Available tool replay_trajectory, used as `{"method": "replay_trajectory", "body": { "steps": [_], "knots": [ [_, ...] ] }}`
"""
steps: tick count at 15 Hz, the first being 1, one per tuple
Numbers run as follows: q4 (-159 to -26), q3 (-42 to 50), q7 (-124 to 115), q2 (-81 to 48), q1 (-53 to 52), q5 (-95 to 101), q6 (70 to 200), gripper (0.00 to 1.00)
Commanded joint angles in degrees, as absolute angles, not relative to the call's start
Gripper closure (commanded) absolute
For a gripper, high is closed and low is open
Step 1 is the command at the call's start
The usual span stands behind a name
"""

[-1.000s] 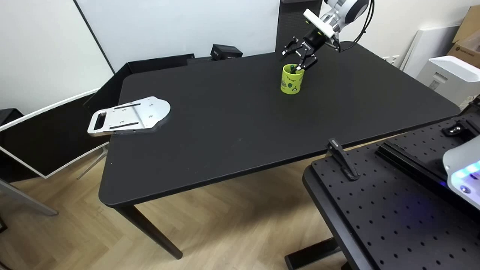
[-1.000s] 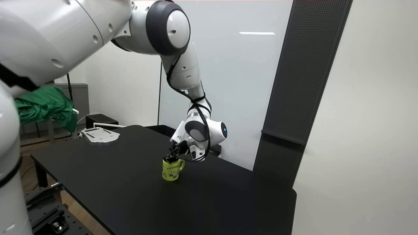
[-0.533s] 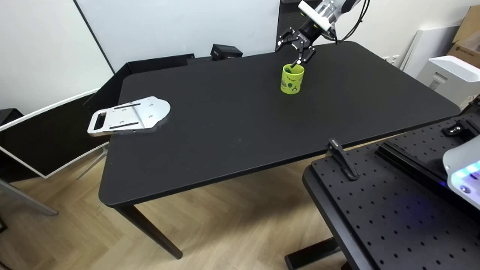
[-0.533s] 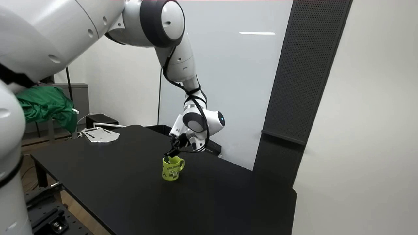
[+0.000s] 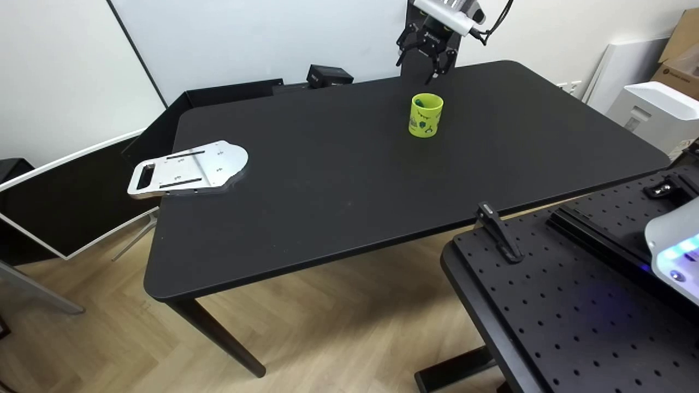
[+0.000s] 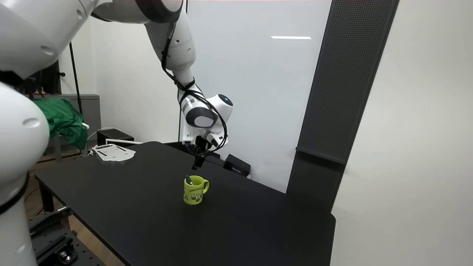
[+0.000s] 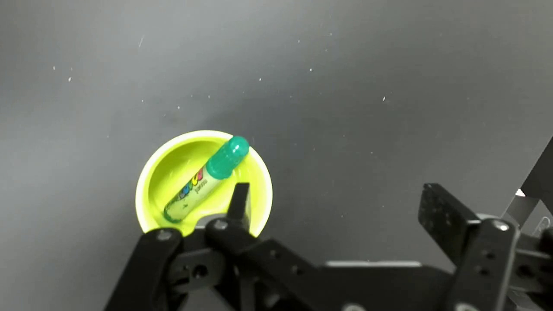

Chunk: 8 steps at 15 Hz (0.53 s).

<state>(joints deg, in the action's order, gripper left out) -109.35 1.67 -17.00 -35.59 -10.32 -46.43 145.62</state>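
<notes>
Marker [image 7: 196, 188] leans in yel-grn mug [image 5: 424, 122] w/ end effector [image 7: 337, 194] spread nearby.

The Franka Panda arm [image 6: 181, 55] wears glossy white shells dotted with recessed screw holes [image 6: 189, 49]. Well above the gripper [image 7: 341, 207], a dark grey band [image 6: 159, 9] rings the elbow joint; nearer the gripper, the wrist joint [image 6: 199, 114] shows a pale oval cap [image 6: 203, 122] and a black end disc [image 6: 222, 97] with a blue mark. Strapped black cables [image 6: 163, 62] lead toward the gripper. Just above it sits a white bar-shaped housing [image 5: 445, 15]; the gripper's black fingers [image 7: 492, 255] carry silvery pivot screws [image 7: 501, 225] and flat pads [image 7: 445, 220].
</notes>
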Motion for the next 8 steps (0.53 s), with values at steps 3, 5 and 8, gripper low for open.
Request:
{"method": "replay_trajectory", "body": {
  "steps": [3, 5, 8],
  "knots": [
    [-114.8, -0.2, -22.4, -32.3, -11.8, -35.6, 156.7, 0.0],
    [-117.2, 0.2, -24.1, -31.4, -13.5, -32.8, 160.5, 0.0],
    [-117.8, 0.5, -24.2, -31.2, -13.8, -32.1, 161.2, 0.0]
  ]
}}
